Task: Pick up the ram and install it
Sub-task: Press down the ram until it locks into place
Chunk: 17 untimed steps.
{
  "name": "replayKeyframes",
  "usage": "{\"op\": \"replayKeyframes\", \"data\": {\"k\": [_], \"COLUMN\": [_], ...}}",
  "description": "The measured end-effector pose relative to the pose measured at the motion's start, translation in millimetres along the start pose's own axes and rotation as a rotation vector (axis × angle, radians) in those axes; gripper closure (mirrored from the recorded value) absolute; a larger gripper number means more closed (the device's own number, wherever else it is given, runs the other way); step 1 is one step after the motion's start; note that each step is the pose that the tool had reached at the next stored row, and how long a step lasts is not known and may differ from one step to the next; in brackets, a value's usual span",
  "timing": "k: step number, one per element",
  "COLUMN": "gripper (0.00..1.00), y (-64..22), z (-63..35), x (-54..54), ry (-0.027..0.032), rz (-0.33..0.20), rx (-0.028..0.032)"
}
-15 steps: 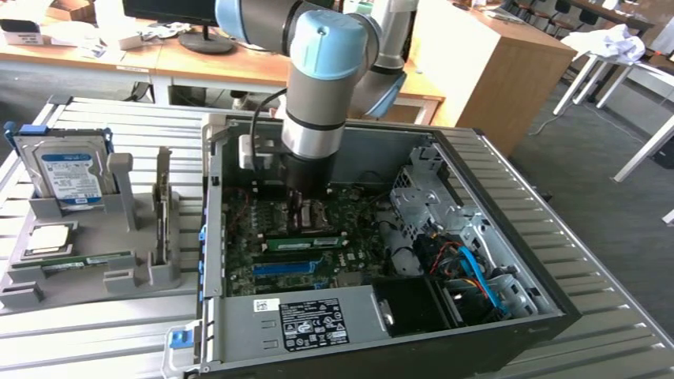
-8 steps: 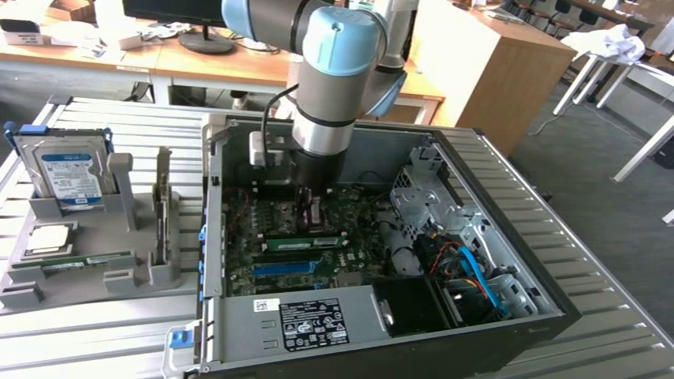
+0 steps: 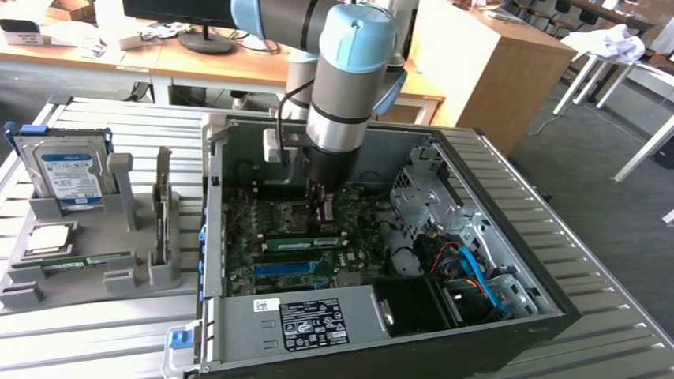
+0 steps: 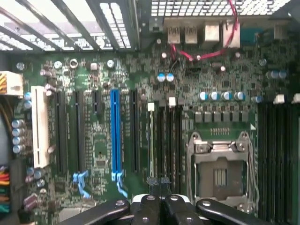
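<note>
One arm [image 3: 342, 103] upright over motherboard [image 4: 140, 93], jaws closed

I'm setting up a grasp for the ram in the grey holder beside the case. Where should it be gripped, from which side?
Likely from above, mid-length: the ram seems to stand on edge in the grey holder, leaving its upper long edge free. Close the fingers on its two flat faces.

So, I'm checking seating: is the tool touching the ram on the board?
Cannot tell. In the wrist view the shut tool ends right by the ram, showing neither contact nor gap.
</note>
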<state>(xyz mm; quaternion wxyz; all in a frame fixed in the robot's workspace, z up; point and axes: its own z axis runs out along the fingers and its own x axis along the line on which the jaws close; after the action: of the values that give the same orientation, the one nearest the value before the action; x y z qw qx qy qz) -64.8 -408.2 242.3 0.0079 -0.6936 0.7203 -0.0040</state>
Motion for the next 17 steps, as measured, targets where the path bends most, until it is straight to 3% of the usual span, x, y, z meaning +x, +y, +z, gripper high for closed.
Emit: {"op": "replayKeyframes", "data": {"k": [17], "gripper": [0.90], "y": [-33.7], "z": [-10.3], "x": [-1.4], "ry": [-0.0002], "rz": [0.000], "rx": [-0.0029]}}
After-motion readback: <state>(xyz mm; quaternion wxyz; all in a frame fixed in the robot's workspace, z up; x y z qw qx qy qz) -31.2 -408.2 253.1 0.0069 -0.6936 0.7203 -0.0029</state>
